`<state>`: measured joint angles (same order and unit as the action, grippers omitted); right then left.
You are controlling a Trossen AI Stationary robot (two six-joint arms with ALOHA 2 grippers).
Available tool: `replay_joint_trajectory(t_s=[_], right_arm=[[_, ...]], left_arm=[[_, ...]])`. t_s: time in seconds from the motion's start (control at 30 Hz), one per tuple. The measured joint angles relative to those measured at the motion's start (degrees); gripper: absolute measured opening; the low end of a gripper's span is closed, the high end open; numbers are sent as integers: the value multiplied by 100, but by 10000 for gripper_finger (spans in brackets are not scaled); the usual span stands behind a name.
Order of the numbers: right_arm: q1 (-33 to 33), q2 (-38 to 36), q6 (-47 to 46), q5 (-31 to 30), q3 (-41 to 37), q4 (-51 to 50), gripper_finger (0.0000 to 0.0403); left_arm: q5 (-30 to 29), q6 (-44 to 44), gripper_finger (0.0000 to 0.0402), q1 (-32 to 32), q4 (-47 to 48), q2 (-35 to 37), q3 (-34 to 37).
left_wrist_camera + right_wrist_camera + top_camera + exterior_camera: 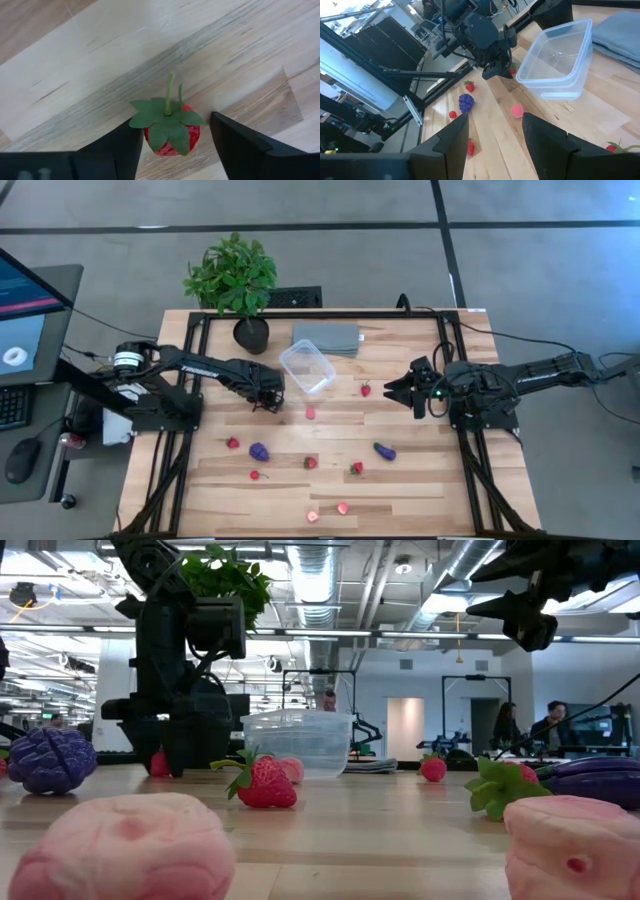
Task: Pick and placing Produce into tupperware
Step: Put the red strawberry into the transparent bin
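Strawberry [171, 135] sits on the wooden table [420, 480], just left of the clear tupperware [307, 366], straddled by the left gripper [172, 142] with fingers apart on both sides. Probably light, firm plastic with a floppy fabric leaf cap, so it's best squeezed across the round red body. Right gripper [403, 390] is parked on the right, open and empty.

Clear plastic tupperware [306, 366], wooden table [420, 480]

Clear empty tupperware [306, 366] upright mid-table, red, purple, pink produce [310, 462] scattered on wood nearby
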<state>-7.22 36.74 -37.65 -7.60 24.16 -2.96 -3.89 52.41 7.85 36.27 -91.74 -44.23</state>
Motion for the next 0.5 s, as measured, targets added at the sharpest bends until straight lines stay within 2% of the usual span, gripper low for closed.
replay_joint_trajectory(t_s=[0.27,0.5], right_arm=[[0,0,4,0,0,0,209],[0,1,4,-1,0,0,209]], left_arm=[[9,-5,160,0,-4,-4,2],[9,-12,145,0,-4,-4,4]])
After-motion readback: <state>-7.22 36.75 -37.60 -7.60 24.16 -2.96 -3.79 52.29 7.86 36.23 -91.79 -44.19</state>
